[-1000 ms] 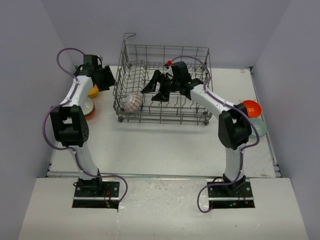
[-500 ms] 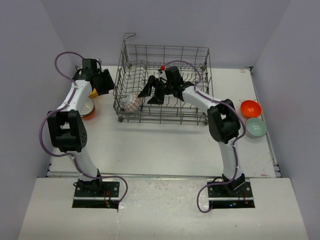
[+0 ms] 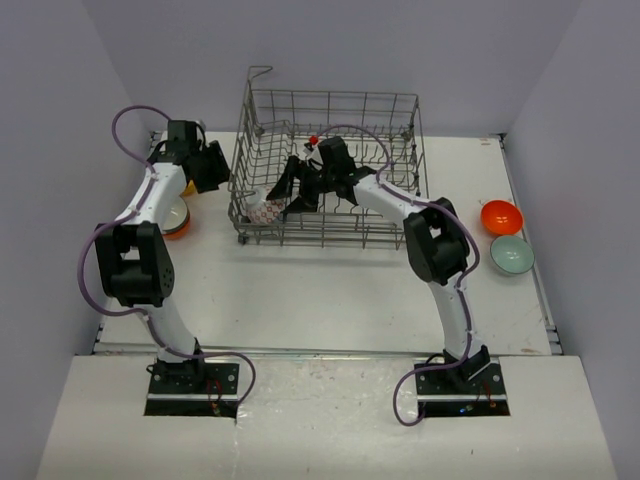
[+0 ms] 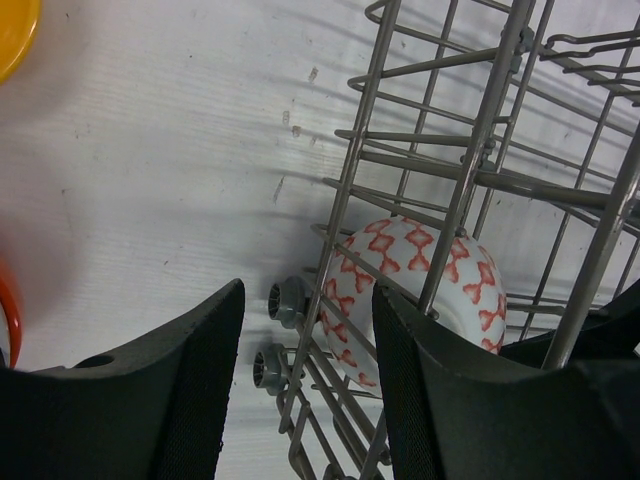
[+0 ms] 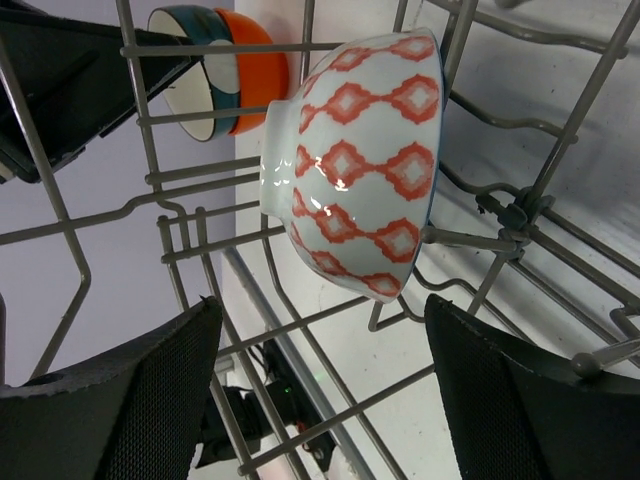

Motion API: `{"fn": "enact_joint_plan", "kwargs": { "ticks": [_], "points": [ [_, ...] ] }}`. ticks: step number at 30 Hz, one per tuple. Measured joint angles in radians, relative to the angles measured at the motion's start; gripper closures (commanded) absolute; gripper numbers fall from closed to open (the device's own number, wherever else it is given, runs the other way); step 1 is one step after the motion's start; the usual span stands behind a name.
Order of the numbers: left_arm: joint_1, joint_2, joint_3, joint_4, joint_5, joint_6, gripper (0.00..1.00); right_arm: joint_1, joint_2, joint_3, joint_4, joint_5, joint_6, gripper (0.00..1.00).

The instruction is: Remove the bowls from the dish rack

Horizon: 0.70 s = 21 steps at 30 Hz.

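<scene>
Well, the one bowl left inside, a glossy white bowl (image 5: 360, 150) with rows of red diamond shapes, stood on its edge among the tines at the left end of the dish rack (image 3: 330, 95), a tall basket of thin grey wire in an open grid. My right gripper (image 5: 318, 305) was reaching in from the rack's middle with its matte black fingers spread wide, the bowl just ahead of them and untouched. The left gripper (image 4: 308, 300) hung outside the rack's left wall, likewise parted and empty, looking through the wires at the same bowl. Out on the white table (image 3: 330, 290), a smooth orange bowl (image 3: 501, 216) and a pale bowl (image 3: 511, 256) sat side by side at the right; at the left an orange bowl with a teal one nested in it (image 5: 215, 70) stood near a yellow bowl (image 4: 15, 30). Against a second earlier, the right arm had swung leftward through the rack toward the patterned bowl, while the left one had barely shifted.
</scene>
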Motion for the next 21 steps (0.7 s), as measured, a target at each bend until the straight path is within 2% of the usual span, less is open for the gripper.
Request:
{"fn": "enact_joint_plan", "kwargs": {
  "ticks": [13,21],
  "points": [
    [0.0,-0.004,-0.008,0.01,-0.008,0.0,0.44,-0.002,0.071,0.114,-0.042,-0.004,0.031,0.2],
    [0.0,-0.004,-0.008,0.01,-0.01,0.001,0.44,-0.001,0.09,0.152,-0.07,-0.004,0.045,0.3]
  ]
}}
